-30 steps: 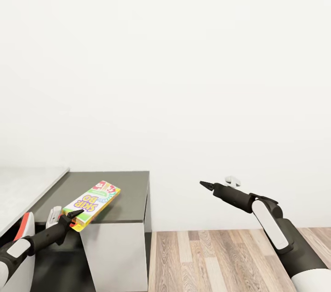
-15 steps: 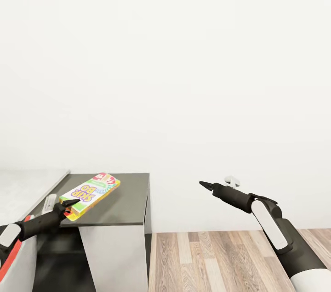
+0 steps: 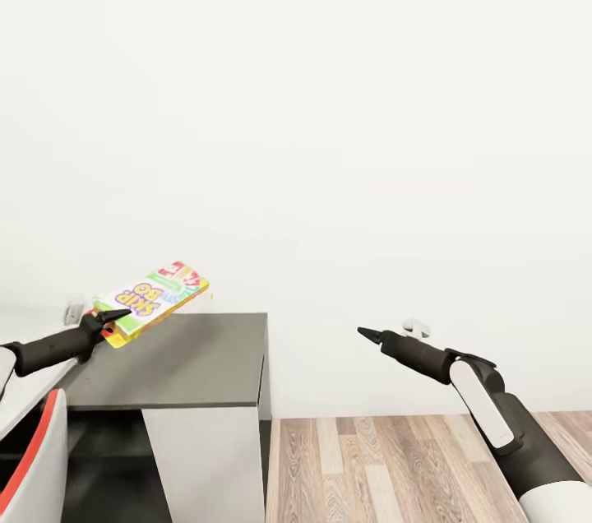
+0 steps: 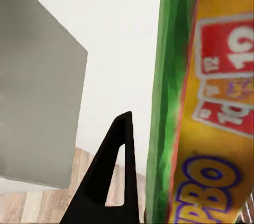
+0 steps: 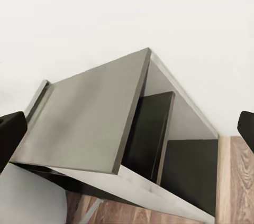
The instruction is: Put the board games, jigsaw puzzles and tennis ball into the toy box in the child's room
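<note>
Beyond the left gripper's tips: the yellow SKIP-BO board game point(image 3: 151, 302) juts forward and upward, in the air above the dark side unit point(image 3: 189, 358), touching nothing but the fingers.
Left gripper point(image 3: 113, 319): clamped on the near short end of the box; the left wrist view has one dark finger point(image 4: 108, 176) running along the green edge of the box point(image 4: 211, 102), whose printed face is tilted steeply.
Right gripper point(image 3: 367, 333): held out over the wood floor point(image 3: 395, 465), well apart from the box; its tips look drawn to a point in the head view, yet the right wrist view has two dark tips at opposite edges of the frame, so I cannot tell whether it is apart or together. Nothing is seen between them.
Ahead of the right gripper: the side unit's top and white panel point(image 5: 90, 123), with nothing on the part that shows.
Toy box: none is seen in these views, so the carry probably has some way to go.
Risk, slip: the hold is on one end only, and most of the flat box hangs past the fingers; a quick swing of the arm or base could pivot it in the pinch and drop it on the unit or floor.
Risk, collision: the far corner leads the arm, close to the white wall point(image 3: 329, 95), and could catch there or on the table edge, twisting the box loose.
</note>
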`<state>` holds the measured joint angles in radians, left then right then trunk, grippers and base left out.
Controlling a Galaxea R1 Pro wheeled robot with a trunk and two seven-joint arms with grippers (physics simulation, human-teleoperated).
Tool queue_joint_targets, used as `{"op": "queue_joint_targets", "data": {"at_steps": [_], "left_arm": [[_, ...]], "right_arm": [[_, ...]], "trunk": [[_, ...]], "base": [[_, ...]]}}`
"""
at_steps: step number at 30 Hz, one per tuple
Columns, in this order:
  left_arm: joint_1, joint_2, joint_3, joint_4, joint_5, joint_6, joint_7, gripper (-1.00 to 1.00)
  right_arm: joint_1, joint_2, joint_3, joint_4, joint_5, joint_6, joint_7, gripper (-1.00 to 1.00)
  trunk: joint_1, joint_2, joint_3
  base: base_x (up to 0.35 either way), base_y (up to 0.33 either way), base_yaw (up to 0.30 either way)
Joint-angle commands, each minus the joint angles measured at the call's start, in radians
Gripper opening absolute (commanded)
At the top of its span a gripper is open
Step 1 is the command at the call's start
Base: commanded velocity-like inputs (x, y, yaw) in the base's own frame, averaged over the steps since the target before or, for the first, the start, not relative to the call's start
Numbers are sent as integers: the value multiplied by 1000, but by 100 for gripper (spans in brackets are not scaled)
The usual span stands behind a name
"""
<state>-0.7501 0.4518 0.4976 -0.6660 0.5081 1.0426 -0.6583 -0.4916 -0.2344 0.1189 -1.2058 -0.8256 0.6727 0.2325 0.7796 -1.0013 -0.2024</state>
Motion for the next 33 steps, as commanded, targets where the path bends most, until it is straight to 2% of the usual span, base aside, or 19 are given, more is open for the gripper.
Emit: {"op": "queue_joint_targets", "data": {"at_steps": [1,4,9,13,16,22,29,31,33], "left_arm": [[-8,13,-23,-6,-7,5,-8,-100],[-25,53,-120,-15,-7,5,-48,-100],[-35,126,-258,-19,-11,5,-243,-100],[-37,149,-325,-21,-13,5,-311,-100],[-38,154,-344,-21,-13,5,-325,-100],[-37,154,-351,-21,-13,5,-329,-100],[-37,146,-354,-25,-13,5,-331,-100],[-37,143,-378,-36,-13,5,-331,-100],[-38,142,-429,-52,-12,5,-331,-100]], "right_arm": [[-1,-1,0,1,0,3,1,100],[-1,-1,-4,4,-1,3,2,100],[-1,-3,-8,5,-7,2,4,100],[-1,-3,-8,5,-6,2,3,100],[-1,-2,-6,6,-8,1,3,100],[-1,-2,-3,6,-11,1,2,100],[-1,4,-7,44,-9,-2,6,100],[-1,5,-8,48,-9,-2,7,100],[-1,6,-8,50,-9,-2,8,100]], "trunk": [[-4,6,2],[-15,27,11],[-34,62,27],[-50,90,39],[-61,111,49],[-84,153,67],[-111,202,89],[-119,216,96],[-126,230,102]], "base": [[0,0,0],[0,0,0],[0,0,0],[0,0,0],[-40,0,0],[-217,0,73],[-122,0,238],[-15,0,285],[-6,0,289]]}}
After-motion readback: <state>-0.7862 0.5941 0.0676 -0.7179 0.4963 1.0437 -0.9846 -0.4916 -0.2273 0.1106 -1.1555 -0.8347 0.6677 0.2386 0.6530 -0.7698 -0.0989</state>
